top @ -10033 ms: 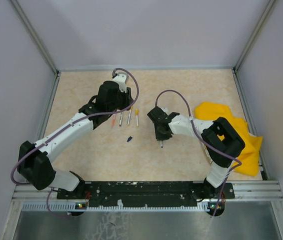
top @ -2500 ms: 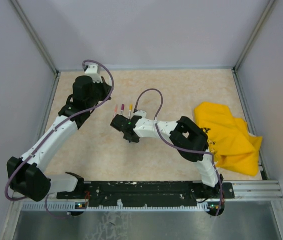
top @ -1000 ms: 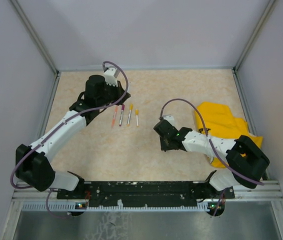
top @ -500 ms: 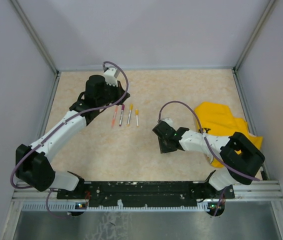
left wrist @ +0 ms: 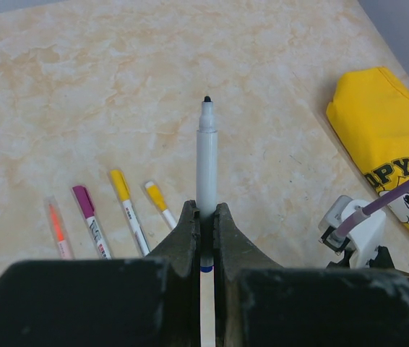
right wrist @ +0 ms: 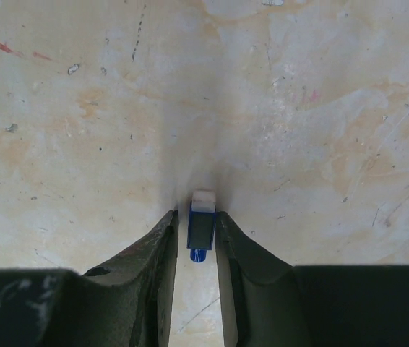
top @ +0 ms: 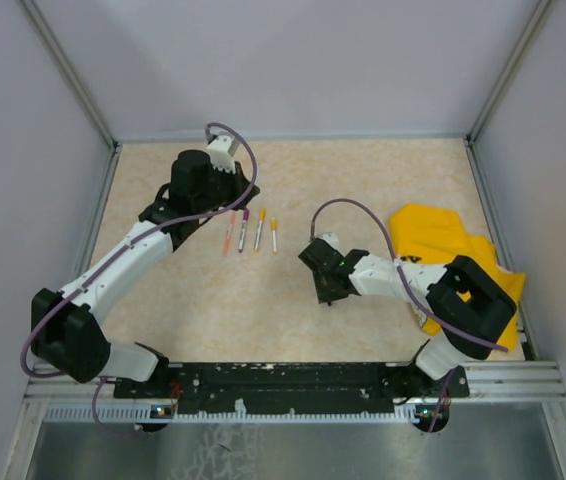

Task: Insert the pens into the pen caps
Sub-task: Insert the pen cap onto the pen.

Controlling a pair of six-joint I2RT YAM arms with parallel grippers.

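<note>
Detail of the grips shows only in the wrist views; from above, the arms hide their own fingertips.

In the left wrist view, the left pincer is pressed together on a thin white-grey plastic pen. The pen sticks straight out ahead of the fingers, its small black tip bare and uncapped. It is held above the beige marbled counter. Four capped pens lie side by side on the counter, below and to the left of this pincer. Their caps are orange-pink, purple, yellow and yellow. A yellow cloth with black lettering lies well off to its right.

In the right wrist view, the right pincer is down at the counter, its fingers narrowly spread. A stubby dark blue plastic cap with a white far end sits between them. They merely flank it and do not yet pinch it.

The top view alone shows the two pincers well apart, with the row of pens just beside the left one.
</note>
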